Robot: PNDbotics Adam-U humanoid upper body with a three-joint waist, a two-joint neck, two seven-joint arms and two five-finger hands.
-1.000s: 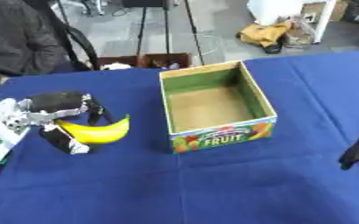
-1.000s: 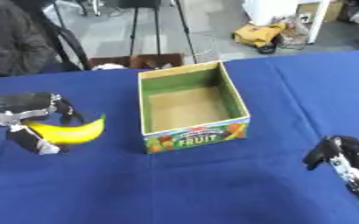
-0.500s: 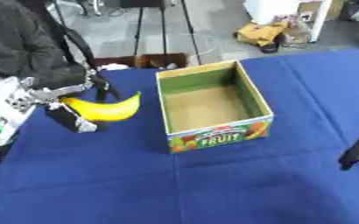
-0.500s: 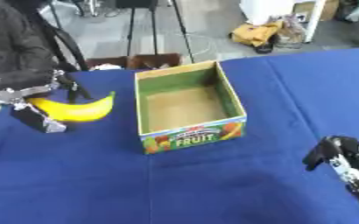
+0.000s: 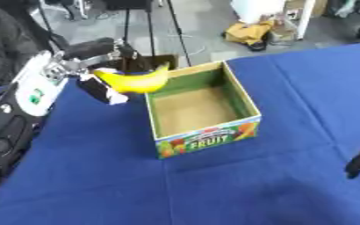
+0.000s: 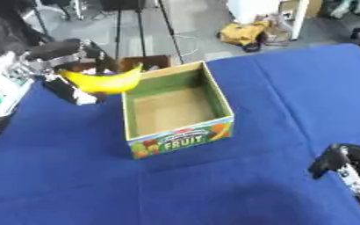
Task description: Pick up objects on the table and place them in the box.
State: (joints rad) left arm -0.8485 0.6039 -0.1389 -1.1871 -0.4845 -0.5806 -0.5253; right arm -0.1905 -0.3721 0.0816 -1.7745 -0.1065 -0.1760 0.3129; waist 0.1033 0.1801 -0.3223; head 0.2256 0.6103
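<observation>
Blue table (image 5: 237,189) stretched wide; the open box (image 5: 202,110) sat empty. The left hand (image 5: 91,55), fingers curled round the banana (image 5: 133,81), had carried it up to the box's left rim. The right hand (image 6: 344,165) idled in the air, its fingers unreadable.

I count one banana (image 5: 135,81), held off the table at the far left, and one open cardboard box (image 5: 201,110) printed FRUIT at the centre of one blue table (image 5: 237,184). I count two robot hands: the left hand (image 5: 91,59) at the far left and the right hand (image 6: 344,167) at the near right edge.
</observation>
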